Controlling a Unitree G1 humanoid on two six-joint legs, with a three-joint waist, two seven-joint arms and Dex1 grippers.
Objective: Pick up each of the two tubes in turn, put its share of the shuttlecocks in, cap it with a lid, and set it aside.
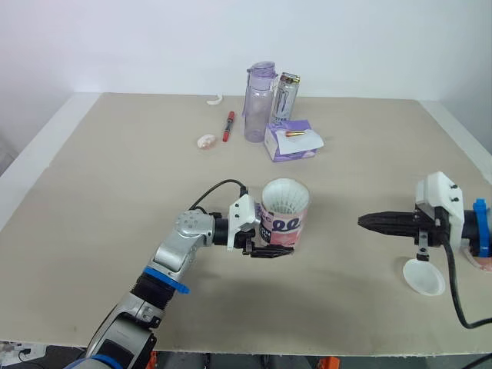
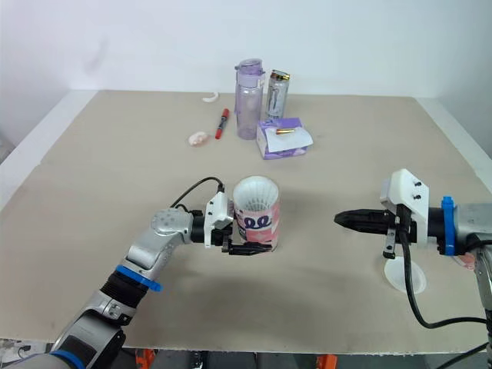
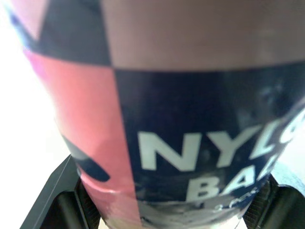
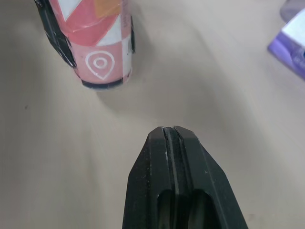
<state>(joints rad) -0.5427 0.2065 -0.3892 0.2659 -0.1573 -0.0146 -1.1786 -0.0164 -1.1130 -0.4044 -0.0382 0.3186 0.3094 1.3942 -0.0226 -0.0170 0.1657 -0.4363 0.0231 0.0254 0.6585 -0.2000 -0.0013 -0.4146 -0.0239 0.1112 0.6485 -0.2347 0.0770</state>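
Note:
A short pink, white and navy tube point(image 1: 283, 219) stands upright at the table's middle, with white shuttlecock feathers point(image 1: 284, 196) showing in its open top. My left gripper point(image 1: 270, 247) is shut on the tube near its base; in the left wrist view the tube's printed wall point(image 3: 181, 143) sits between the two fingers. To the right my right gripper point(image 1: 367, 222) is shut and holds nothing, pointing at the tube from a hand's width away. A white round lid point(image 1: 424, 277) lies flat on the table below the right wrist.
At the back stand a clear purple bottle point(image 1: 259, 102), a drink can point(image 1: 286, 98) and a purple box point(image 1: 293, 141). A red pen point(image 1: 228, 125) and a small pale object point(image 1: 207, 141) lie to their left. A pink and white thing point(image 1: 484, 261) sits at the right edge.

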